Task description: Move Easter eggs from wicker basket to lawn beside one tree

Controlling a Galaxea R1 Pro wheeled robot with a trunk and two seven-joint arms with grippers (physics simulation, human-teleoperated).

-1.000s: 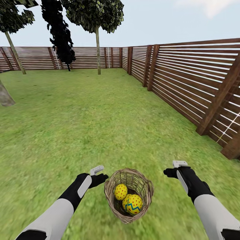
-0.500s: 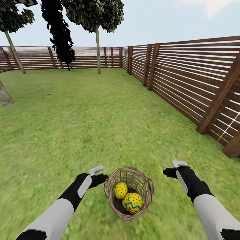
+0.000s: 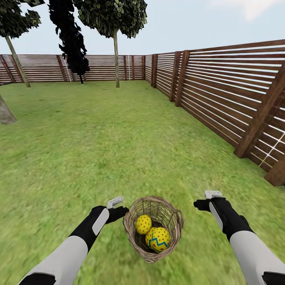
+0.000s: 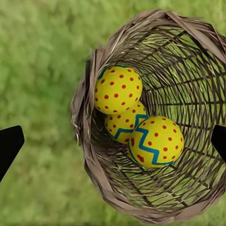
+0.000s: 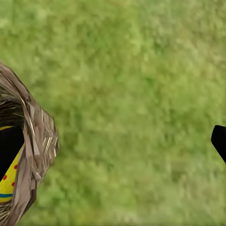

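Note:
The wicker basket [image 3: 174, 221] stands on the lawn [image 3: 118, 150] just in front of me, between my two arms. Three yellow Easter eggs lie in it: one at the left [image 3: 143, 224], one at the front [image 3: 160, 240], and one [image 3: 149, 236] half hidden between them. The left wrist view looks down into the basket [image 4: 188, 61] at all three eggs [image 4: 117, 89] [image 4: 156, 141] [image 4: 121, 126]. My left gripper [image 3: 118, 210] is open beside the basket's left rim. My right gripper [image 3: 202, 204] is open over grass to the basket's right, with the basket wall [image 5: 35, 141] at the picture's edge.
A thick grey-brown tree trunk [image 3: 4, 113] stands at the far left. A thin straight tree [image 3: 116, 63], a leaning-trunk tree [image 3: 18, 59] and a dark tree [image 3: 73, 43] stand at the back. A slatted wooden fence [image 3: 221, 91] runs along the right and the back. Open grass lies ahead.
The whole picture has shifted slightly, so the camera moved; the basket now sits a little higher in view. Both arms hold the same pose, and the eggs stay in the basket.

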